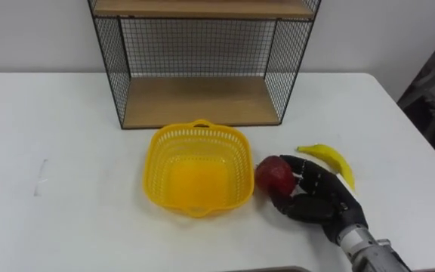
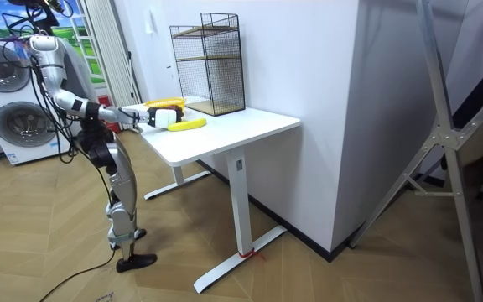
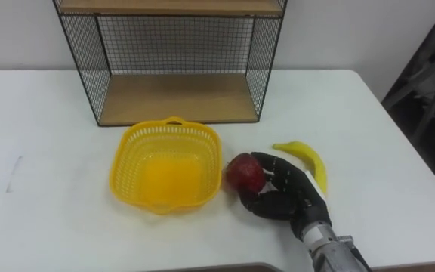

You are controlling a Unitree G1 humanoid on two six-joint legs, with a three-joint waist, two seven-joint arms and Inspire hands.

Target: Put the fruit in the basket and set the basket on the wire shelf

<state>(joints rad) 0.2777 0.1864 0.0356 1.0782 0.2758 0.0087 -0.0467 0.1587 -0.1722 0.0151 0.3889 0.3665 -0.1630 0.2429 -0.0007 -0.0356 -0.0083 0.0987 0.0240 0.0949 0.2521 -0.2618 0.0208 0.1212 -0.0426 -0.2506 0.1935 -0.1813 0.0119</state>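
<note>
Reaching in from the lower right, the right hand [image 1: 319, 198] curls round the apple [image 1: 276, 175] (just beside the basket [image 1: 196, 168]), banana [image 1: 331, 160] close behind.

What I can't see
The wire shelf [image 1: 202, 60] top is cut off; my right hand [image 1: 323, 200] hides part of the red fruit [image 1: 273, 172].

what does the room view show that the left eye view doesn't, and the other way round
Room view: the robot standing at the long side of the table on a wooden floor, washing machines behind it. Left eye view: the right hand curled round the red fruit beside the basket, which is empty. Both: the table, wire shelf, basket and banana.
</note>
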